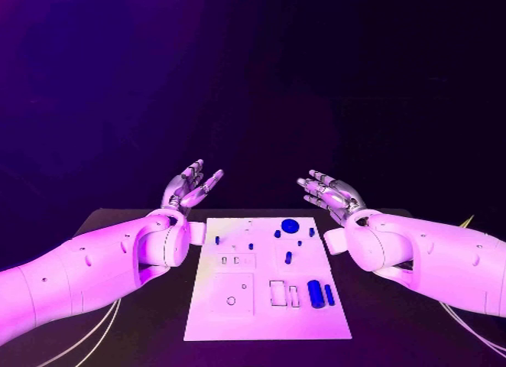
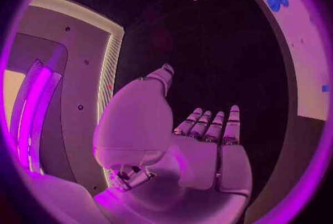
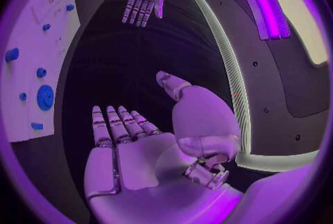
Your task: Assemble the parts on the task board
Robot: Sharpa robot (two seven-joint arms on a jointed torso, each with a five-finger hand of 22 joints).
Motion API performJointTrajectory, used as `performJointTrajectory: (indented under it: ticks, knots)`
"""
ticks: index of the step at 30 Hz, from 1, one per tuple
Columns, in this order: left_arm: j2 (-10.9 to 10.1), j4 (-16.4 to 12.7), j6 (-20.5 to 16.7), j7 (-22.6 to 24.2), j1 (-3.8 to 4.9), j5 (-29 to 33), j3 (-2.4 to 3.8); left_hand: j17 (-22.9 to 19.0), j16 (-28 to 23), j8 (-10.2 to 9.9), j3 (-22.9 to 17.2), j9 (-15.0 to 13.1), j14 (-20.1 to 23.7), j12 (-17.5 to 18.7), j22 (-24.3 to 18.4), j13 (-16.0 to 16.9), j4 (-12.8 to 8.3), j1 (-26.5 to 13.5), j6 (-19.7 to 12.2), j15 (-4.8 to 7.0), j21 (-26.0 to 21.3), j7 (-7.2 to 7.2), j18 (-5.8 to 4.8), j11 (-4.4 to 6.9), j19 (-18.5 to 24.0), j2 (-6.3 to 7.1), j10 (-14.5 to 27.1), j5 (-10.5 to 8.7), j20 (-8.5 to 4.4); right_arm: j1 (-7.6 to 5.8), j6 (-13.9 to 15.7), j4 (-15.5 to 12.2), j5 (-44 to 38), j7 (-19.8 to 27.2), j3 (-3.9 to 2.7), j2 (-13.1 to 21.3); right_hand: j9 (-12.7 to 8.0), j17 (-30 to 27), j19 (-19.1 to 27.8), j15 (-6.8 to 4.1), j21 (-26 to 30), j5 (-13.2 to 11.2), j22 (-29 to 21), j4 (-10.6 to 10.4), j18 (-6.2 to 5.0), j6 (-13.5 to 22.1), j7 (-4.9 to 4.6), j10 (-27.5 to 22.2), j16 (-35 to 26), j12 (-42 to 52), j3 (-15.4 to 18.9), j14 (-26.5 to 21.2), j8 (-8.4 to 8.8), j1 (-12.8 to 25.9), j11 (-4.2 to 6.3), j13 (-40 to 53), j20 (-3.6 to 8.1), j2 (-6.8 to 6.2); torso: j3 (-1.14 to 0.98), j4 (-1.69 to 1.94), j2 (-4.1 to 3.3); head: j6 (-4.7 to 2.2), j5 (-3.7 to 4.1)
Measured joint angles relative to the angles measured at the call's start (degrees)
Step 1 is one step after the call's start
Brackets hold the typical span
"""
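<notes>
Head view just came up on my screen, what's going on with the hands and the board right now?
Nothing is being handled yet. The silver left hand and silver right hand are both raised past the far end of the white rectangular task board, fingers apart and holding nothing. The small blue parts lie on the board, among them a round blue disc near the far edge and a blue cylinder nearer the robot. Assembly looks not yet begun.

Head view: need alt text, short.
Both hands, left hand and right hand, are raised open and empty beyond the far end of the white task board, where small blue parts lie untouched on a black table.
</notes>
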State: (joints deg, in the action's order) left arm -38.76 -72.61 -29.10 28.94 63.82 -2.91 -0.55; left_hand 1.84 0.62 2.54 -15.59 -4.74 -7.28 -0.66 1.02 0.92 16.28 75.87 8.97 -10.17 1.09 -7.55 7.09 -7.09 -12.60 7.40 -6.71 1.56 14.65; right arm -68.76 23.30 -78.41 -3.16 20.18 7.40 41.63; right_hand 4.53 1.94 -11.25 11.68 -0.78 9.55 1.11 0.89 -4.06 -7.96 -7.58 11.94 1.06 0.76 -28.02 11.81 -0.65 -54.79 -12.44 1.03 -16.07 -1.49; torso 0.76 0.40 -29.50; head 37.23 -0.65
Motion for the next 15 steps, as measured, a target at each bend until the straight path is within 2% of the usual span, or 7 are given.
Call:
performJointTrajectory:
  ticks: [5, 9, 10, 12, 13, 14, 15]
  knots:
    - [0.4, 1.1, 1.2, -0.1, 0.20, -0.3, -0.05, 0.2, 0.0, 0.0, 0.0, -0.5, -0.7, 0.0, 0.0, 0.0, 0.0, 2.5, 0.3, -0.70, 0.0, 0.10, 0.02, -0.61, -0.5, 0.22, -0.6, 0.00, 0.52, -1.55, -4.4, 2.2, -0.8, -1.9, 1.34, -0.6, 0.5, 0.3, -0.5, 0.78, 0.0, 0.0, 0.2, 0.6, 0.00, -1.4, 0.12, 0.7, 0.4, 0.0, -0.6, 0.8, -0.01, -1.5, -0.67, 0.2, -0.41, -1.32, 0.01, 0.02, 0.03, 0.01, -0.01]
    - [0.2, 1.1, 1.7, -0.2, 0.22, -0.3, -0.06, 1.1, 0.5, 1.1, 0.0, -1.3, -3.0, 0.0, 0.0, 0.1, 0.0, 2.9, 3.1, -1.45, 0.0, -0.29, 0.06, -1.91, 0.3, -0.26, -1.9, 0.00, 1.34, -2.13, -5.4, 3.2, -1.7, -2.5, 1.72, -0.8, 1.9, 1.1, -3.8, 0.65, -0.7, 0.0, 0.5, 2.1, -0.41, -5.3, -0.35, 6.4, 1.5, 0.7, -2.0, 7.4, -0.92, -5.2, -0.75, 0.5, -0.40, -0.83, 0.01, 0.01, 0.04, 0.03, -0.01]
    - [-0.5, 0.4, 2.7, -0.4, 0.32, -0.5, -0.12, 1.6, 1.4, 1.6, 0.0, -1.8, -3.8, -0.7, 0.2, 0.1, 0.0, 2.9, 4.2, -1.91, 0.5, -0.25, 1.46, -2.62, -0.3, -0.26, -2.8, 0.00, 1.89, -2.19, -3.9, 4.0, -4.2, -1.8, 1.79, -1.2, 2.4, 1.6, -5.2, 0.63, -1.6, 0.0, 0.6, 2.2, -1.43, -6.7, -0.47, 8.4, 2.1, 1.2, -2.2, 9.3, -2.01, -6.1, -0.87, 0.7, -0.43, -1.13, 0.02, 0.01, -0.02, 0.35, -0.01]
    - [-2.3, -0.2, 4.6, -1.0, 0.61, -1.3, -0.08, 3.9, 3.7, 3.8, -0.3, -3.7, -10.5, -2.0, 1.1, 0.7, -0.4, 3.4, 8.3, -3.46, 2.0, -0.51, 1.60, -3.78, -5.8, -0.39, -9.4, 0.00, 1.99, -2.57, -0.6, 5.4, -10.2, -0.6, 1.76, -1.1, 3.5, 2.3, -8.3, 0.62, -1.6, 0.9, 0.8, 3.0, -1.72, -10.1, -0.70, 13.3, 3.1, 1.9, -2.9, 13.9, -3.42, -8.1, -0.87, 0.9, -0.44, -1.56, 0.10, 0.01, -0.23, 0.91, 0.05]
    - [-2.9, -0.2, 5.2, -1.2, 0.71, -1.9, -0.05, 6.1, 6.4, 5.6, -1.7, -5.7, -17.7, -3.6, 2.0, 1.6, -1.7, 5.2, 12.4, -3.49, 3.8, -0.76, -0.19, -5.60, -11.4, -0.15, -15.6, 0.00, 1.94, -2.77, 0.5, 5.7, -12.8, -0.4, 1.71, -1.0, 4.1, 2.6, -10.4, 0.55, -2.8, 1.0, 1.1, 3.1, -1.73, -12.1, -0.86, 16.2, 3.7, 2.2, -3.1, 16.7, -4.01, -9.0, -0.78, 1.1, -0.46, -1.87, 0.13, 0.01, -0.33, 1.05, 0.07]
    - [-3.3, -0.3, 5.8, -1.5, 0.74, -2.5, -0.03, 7.7, 8.4, 6.7, -1.6, -6.4, -23.9, -4.4, 3.2, 1.6, -1.7, 6.0, 15.4, -3.07, 5.5, -1.04, 0.00, -5.99, -17.4, 0.11, -20.5, 0.00, 2.01, -2.96, 1.3, 6.0, -15.5, -0.3, 1.66, -1.0, 4.7, 3.1, -13.0, 0.37, -3.6, 1.5, 1.2, 3.3, -1.83, -14.4, -1.02, 19.4, 4.4, 2.5, -3.3, 19.6, -4.67, -10.0, -0.66, 1.3, -0.42, -2.22, 0.14, 0.01, -0.44, 1.22, 0.09]
    - [-3.7, -0.6, 6.4, -1.8, 0.74, -3.3, -0.04, 9.0, 10.6, 7.9, -0.9, -7.1, -29.6, -5.5, 3.6, 2.0, -2.4, 6.2, 18.0, -2.20, 7.3, -1.28, 0.02, -5.98, -22.6, 0.32, -25.9, 0.00, 1.93, -3.18, 1.9, 6.2, -19.0, -0.3, 1.62, -1.0, 5.4, 3.4, -15.8, 0.11, -4.3, 2.0, 1.6, 4.0, -3.34, -16.9, -1.21, 22.4, 5.0, 2.8, -4.0, 22.5, -5.56, -10.9, -0.50, 1.3, -0.39, -2.59, 0.14, 0.01, -0.59, 1.42, 0.13]
